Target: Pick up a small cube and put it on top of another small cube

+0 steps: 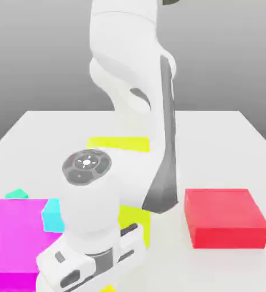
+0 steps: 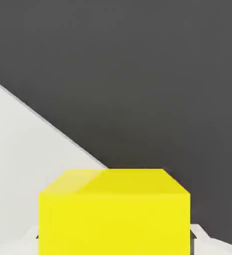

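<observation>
Arm bent low over the table's near edge, a yellow cube close before the hand camera.

The small yellow cube [image 2: 114, 211] sits right at the jaws; whether they grip it I cannot tell. The light cyan cube [image 1: 53, 215] rests on the magenta block [image 1: 15, 236].

Yellow cube [image 2: 114, 211] sits close under my hand camera, plain, one face square-on. Cyan cube [image 1: 53, 215] rests at the magenta block's [image 1: 15, 228] edge, on the exterior view's left.
</observation>
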